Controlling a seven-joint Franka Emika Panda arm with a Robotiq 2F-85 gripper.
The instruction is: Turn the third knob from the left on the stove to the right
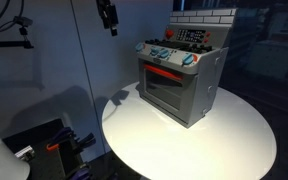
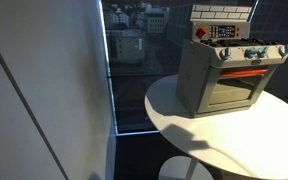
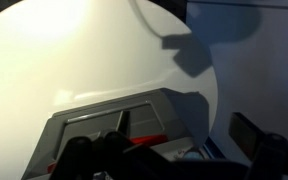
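The grey-silver toy stove [image 1: 181,85] stands on a round white table [image 1: 234,140], with a red bar across its windowed door and a brick-patterned back panel. It shows in both exterior views [image 2: 224,85]. Teal knobs run along its front top edge; the third knob from the left [image 1: 170,54] also shows from the front [image 2: 262,52]. My gripper [image 1: 107,18] hangs high above the table's edge, well away from the stove and holding nothing. In the wrist view the gripper [image 3: 164,145] has dark fingers spread wide, with the stove [image 3: 114,120] below.
A dark window with city buildings [image 2: 134,45] stands behind the table. A pale wall panel [image 2: 44,90] fills one side. Dark equipment with cables [image 1: 44,145] sits low beside the table. A shadow falls on the tabletop [image 3: 189,50].
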